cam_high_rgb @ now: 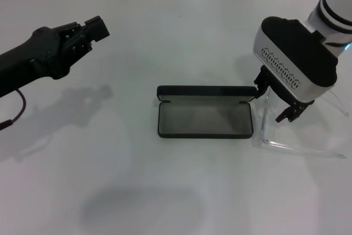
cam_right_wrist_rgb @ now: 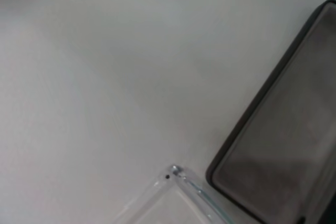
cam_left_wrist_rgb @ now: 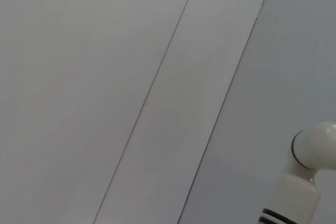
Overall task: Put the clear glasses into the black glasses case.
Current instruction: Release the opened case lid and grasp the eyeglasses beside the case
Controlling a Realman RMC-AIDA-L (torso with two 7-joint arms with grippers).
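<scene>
Right gripper (cam_high_rgb: 279, 98) spread over glasses (cam_high_rgb: 297, 148) at three o'clock of open case (cam_high_rgb: 205, 120); nothing grasped, nothing packed.

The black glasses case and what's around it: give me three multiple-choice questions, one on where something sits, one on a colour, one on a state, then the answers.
1. Where do the clear glasses lie relative to the black glasses case?
A. On the table beside its right end
B. Inside it
C. At its left end

2. What colour is the case's inner lining?
A. Red
B. Grey
C. White

3. What state is the case in?
A. Shut
B. Open and empty
C. Open with the glasses inside

Answers:
1. A, the head view shows the clear frame on the white table just right of the case, under the right tool.
2. B, the open tray shows a grey lining inside its black rim.
3. B, the lid stands up along the far edge and nothing lies in the tray.

The left tool hangs far off to the left.
</scene>
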